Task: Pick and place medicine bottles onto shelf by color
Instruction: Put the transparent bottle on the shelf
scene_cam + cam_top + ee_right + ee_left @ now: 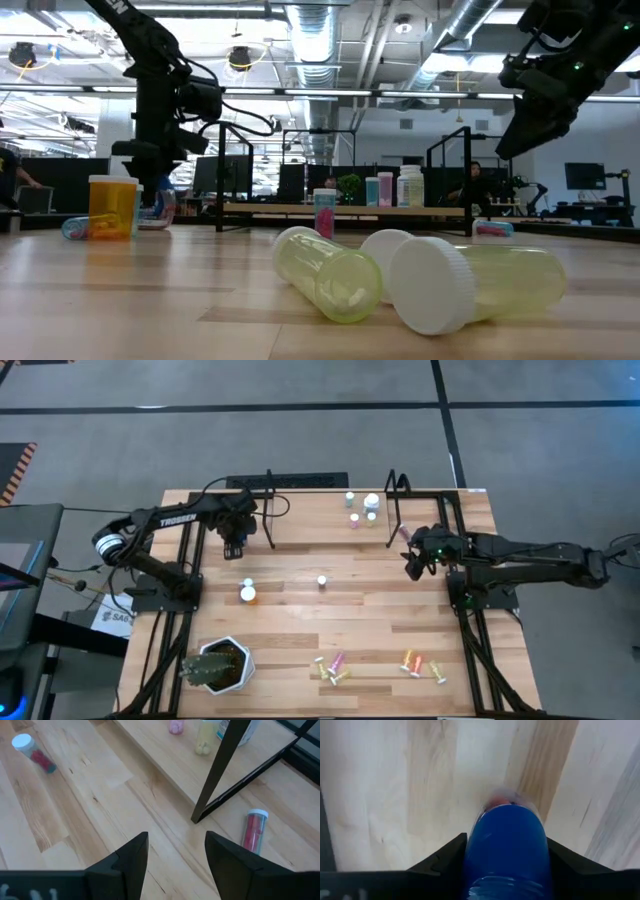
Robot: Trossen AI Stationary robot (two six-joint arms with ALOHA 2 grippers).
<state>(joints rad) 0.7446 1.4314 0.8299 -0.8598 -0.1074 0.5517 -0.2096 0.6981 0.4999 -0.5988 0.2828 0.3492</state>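
My left claw [506, 870] has a blue bottle [506, 847] between its fingers, both fingers flush against its sides, so I'd call it gripped, though perhaps not firmly yet. I'm low over the table [300, 610] near its back left, just beside the shelf's [320, 510] left upright. The bottle's far end points down at the wood.

My right claw [176, 852] hangs open and empty near the shelf's right upright, with a red vial [254, 830] lying on the table just beyond that black rod.

On the shelf's right half stand a few bottles [362, 508]: pink, yellowish, and a wider white one. An orange bottle [248, 593] and a small white-capped one [322, 580] stand mid-table. More vials [375, 666] lie scattered along the front edge, near the plant [218, 665].

The risks, as I judge them: the smooth round bottle could slip or pivot if I lift before the grip settles. The upright sits close, so swinging toward the shelf could knock it. And setting blue beside the wrong colour would spoil the sorting.
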